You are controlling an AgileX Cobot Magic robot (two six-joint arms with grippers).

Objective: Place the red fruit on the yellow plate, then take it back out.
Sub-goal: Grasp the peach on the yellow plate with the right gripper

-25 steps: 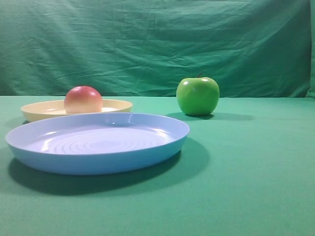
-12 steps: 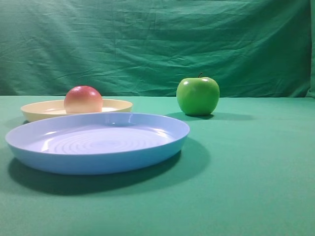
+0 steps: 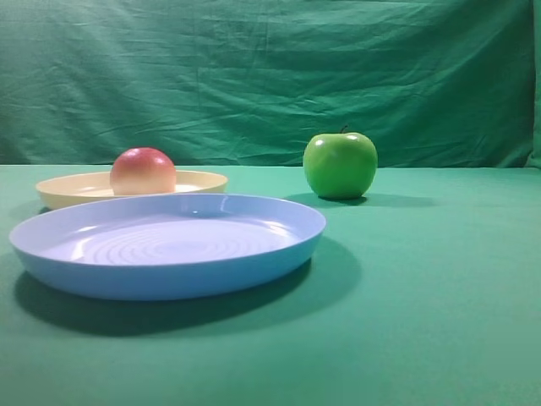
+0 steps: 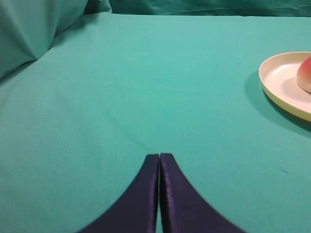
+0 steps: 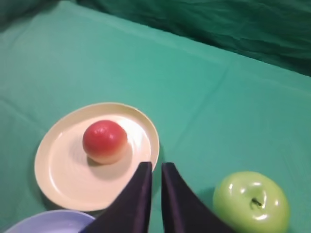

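Note:
The red fruit (image 3: pixel 143 171) rests upright inside the yellow plate (image 3: pixel 59 193) at the back left of the table. No arm shows in the exterior view. From above, the right wrist view shows the red fruit (image 5: pixel 104 141) left of centre on the yellow plate (image 5: pixel 53 184). My right gripper (image 5: pixel 156 165) hovers over the plate's right rim, jaws parted by a narrow gap with nothing between them. My left gripper (image 4: pixel 159 155) is shut and empty above bare cloth, well left of the yellow plate (image 4: pixel 277 87) and the red fruit (image 4: pixel 305 73).
A large light blue plate (image 3: pixel 169 271) sits in front of the yellow one; its edge (image 5: pixel 48 221) shows at the bottom left of the right wrist view. A shiny green apple (image 3: pixel 340 165) stands to the right, close to the right fingers (image 5: pixel 251 201). Green cloth covers table and backdrop.

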